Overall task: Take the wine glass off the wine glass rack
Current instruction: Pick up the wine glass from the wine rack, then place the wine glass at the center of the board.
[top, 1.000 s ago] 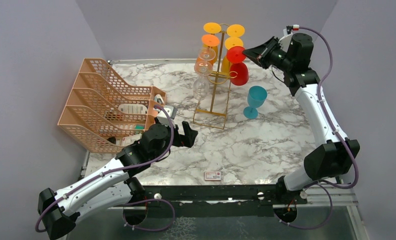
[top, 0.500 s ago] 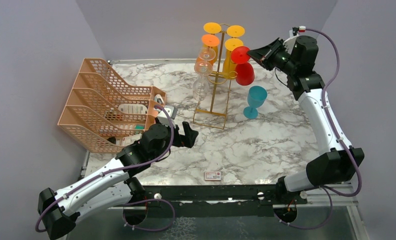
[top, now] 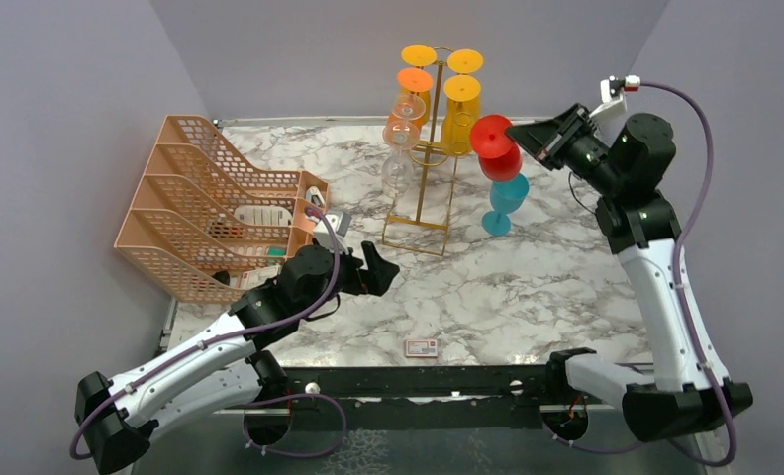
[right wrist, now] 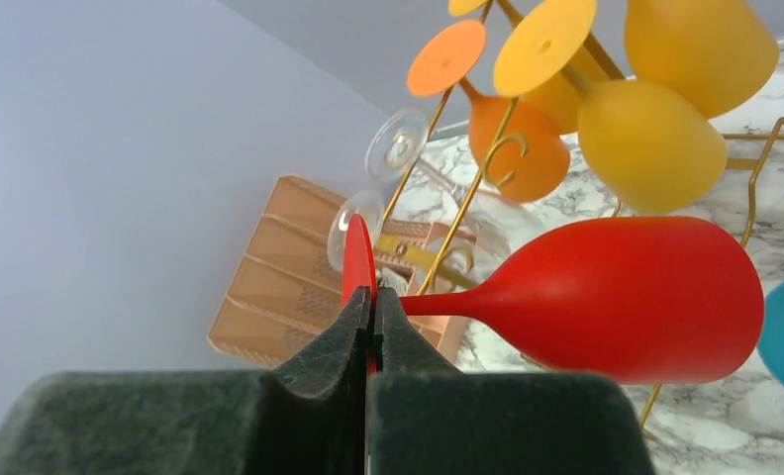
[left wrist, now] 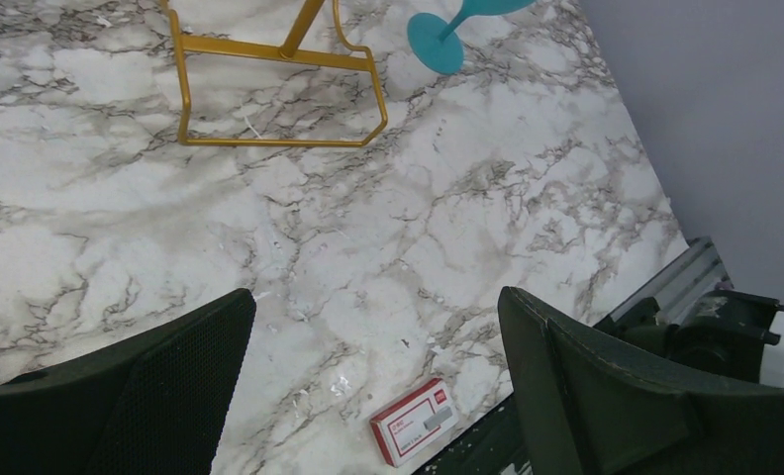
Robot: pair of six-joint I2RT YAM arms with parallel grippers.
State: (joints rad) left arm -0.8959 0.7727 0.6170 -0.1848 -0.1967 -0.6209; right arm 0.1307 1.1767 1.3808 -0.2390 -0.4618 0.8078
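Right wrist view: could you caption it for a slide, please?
Shut right gripper holds red wine glass by its foot, rack behind.

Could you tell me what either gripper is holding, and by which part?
The right gripper pinches the red wine glass by its foot disc; the left gripper holds nothing.

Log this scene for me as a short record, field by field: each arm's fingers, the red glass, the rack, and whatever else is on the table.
right gripper: fingers shut on the red wine glass's foot
red wine glass: upside down in the air, right of the wine glass rack
left gripper: open, empty, above the table
wine glass rack: holds yellow glasses, an orange glass, clear glasses
on table: teal glass upright, red-and-white box, peach tray organiser
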